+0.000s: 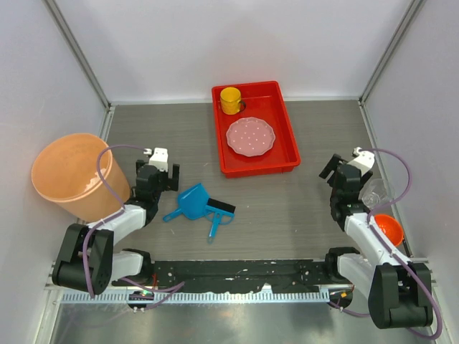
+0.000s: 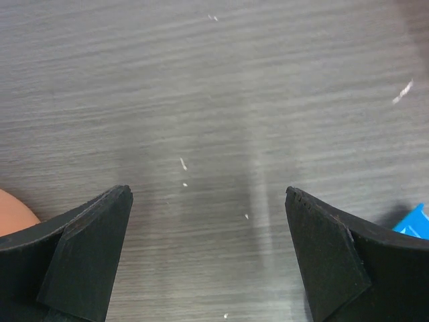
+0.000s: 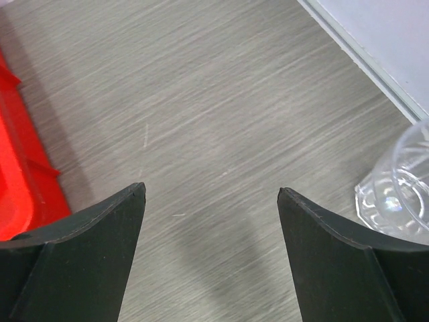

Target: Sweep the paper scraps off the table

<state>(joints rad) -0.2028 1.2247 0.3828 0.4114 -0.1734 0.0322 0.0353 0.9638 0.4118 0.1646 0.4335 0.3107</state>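
No crumpled white paper scraps show on the table. Only tiny white flecks lie on the wood grain in the left wrist view. A blue dustpan and a blue brush with black bristles lie on the table at front centre-left. My left gripper is open and empty, just left of the dustpan; its fingers hang over bare table. My right gripper is open and empty at the right, over bare table.
A large orange bucket stands at the far left. A red tray at the back holds a pink dotted plate and a yellow cup. A clear glass and an orange bowl sit by the right arm.
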